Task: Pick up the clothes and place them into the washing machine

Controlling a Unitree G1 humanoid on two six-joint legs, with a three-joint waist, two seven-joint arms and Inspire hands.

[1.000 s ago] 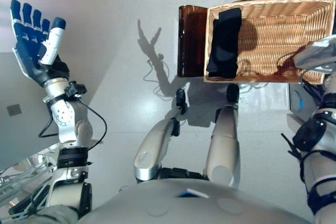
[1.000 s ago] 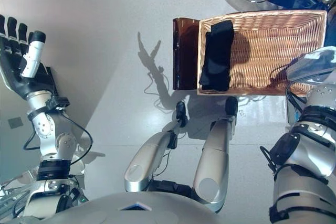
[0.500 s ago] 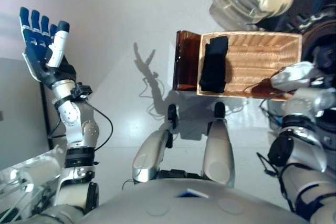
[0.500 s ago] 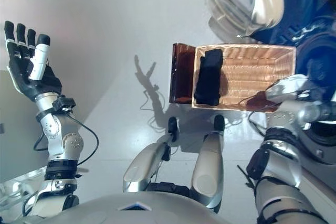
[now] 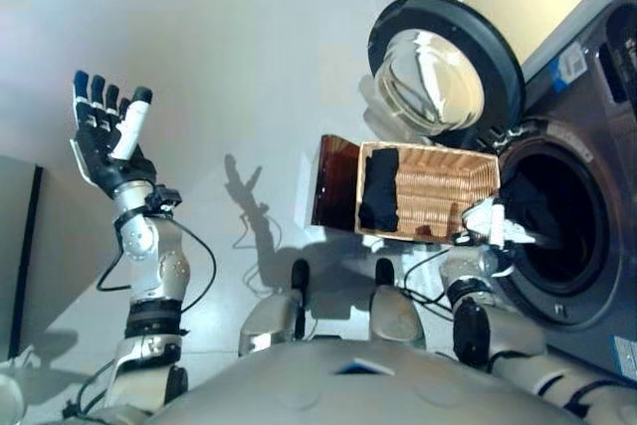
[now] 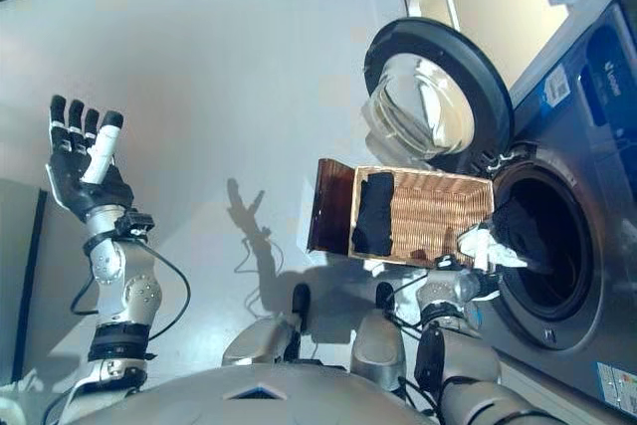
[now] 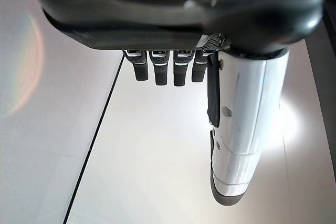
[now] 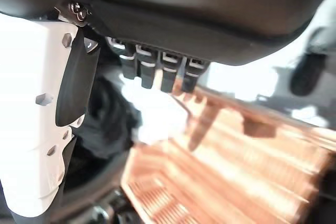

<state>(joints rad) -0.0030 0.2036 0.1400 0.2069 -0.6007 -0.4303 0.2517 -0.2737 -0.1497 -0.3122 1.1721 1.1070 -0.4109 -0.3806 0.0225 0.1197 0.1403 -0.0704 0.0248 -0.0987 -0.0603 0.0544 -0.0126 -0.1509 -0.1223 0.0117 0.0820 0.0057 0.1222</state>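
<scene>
A black garment [image 5: 379, 191] lies at the left end of the shallow wicker basket [image 5: 443, 196], which rests on a dark brown box [image 5: 331, 178]. The washing machine's drum [image 5: 545, 236] is open, with dark clothes [image 5: 528, 208] inside its mouth. My right hand [image 5: 493, 222] is at the basket's right end, by the drum's rim. Its fingers are straight and it is empty in the right wrist view [image 8: 168, 19], which looks past them at the wicker [image 8: 236, 166] and dark cloth [image 8: 105, 114]. My left hand [image 5: 109, 141] is raised high at the left, open and empty.
The machine's round glass door [image 5: 443, 72] stands swung open above and behind the basket. The machine's grey front [image 5: 607, 126] takes up the right side. Pale floor [image 5: 249, 77] spreads to the left, with a grey panel [image 5: 15, 236] at the far left.
The camera has tilted up, bringing the washing machine and its open door into view. My right hand has moved from the basket's near right edge to the drum's rim. The left hand stays raised.
</scene>
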